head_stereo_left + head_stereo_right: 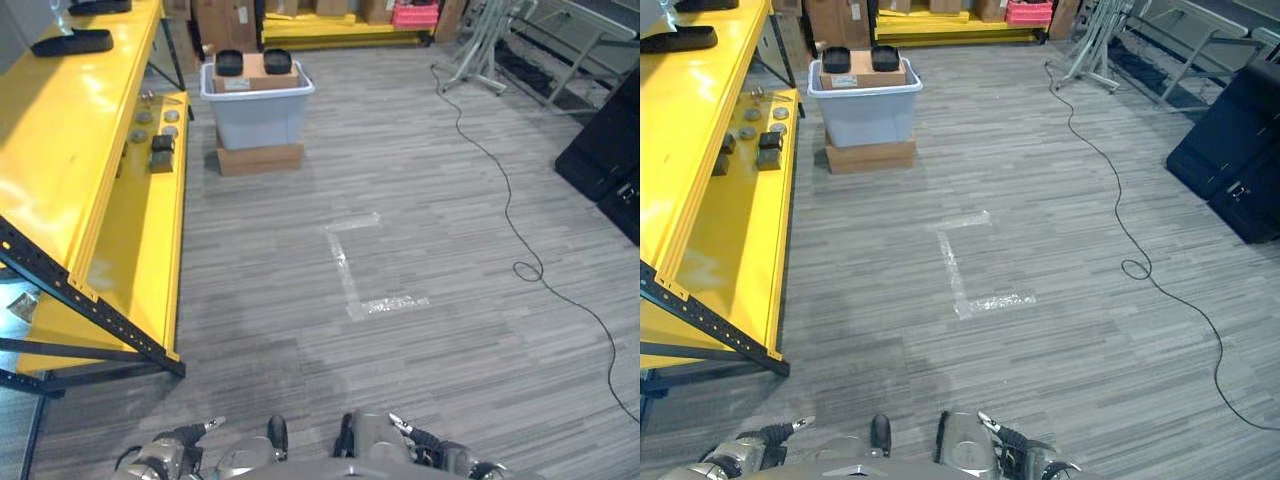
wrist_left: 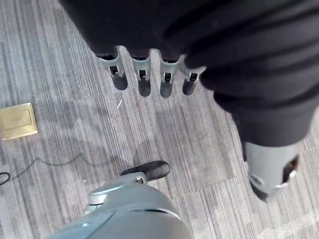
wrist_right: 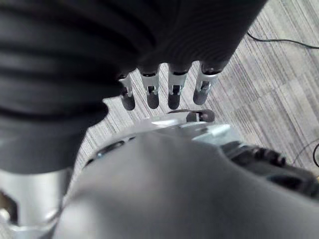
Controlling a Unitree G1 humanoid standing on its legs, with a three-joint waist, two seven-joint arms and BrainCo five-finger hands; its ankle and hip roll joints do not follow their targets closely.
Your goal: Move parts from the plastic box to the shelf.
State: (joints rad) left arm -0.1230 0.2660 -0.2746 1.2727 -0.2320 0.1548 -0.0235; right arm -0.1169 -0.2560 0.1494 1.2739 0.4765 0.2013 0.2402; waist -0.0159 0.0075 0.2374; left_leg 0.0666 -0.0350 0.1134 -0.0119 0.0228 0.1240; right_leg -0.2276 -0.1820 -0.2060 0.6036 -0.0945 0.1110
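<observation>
- Left eye view: plastic box (image 1: 258, 118) stands well ahead beside the yellow shelf (image 1: 90, 150), parts (image 1: 230, 63) still on top.
- Left hand (image 2: 144, 79) and right hand (image 3: 164, 89) hang relaxed, empty; moving appears barely begun.

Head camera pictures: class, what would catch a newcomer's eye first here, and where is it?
The bright yellow shelf along the robot's left, with small dark parts on its lower level. Beyond it, far ahead, a pale plastic box stands on a cardboard carton. White tape marks lie mid-floor.
</observation>
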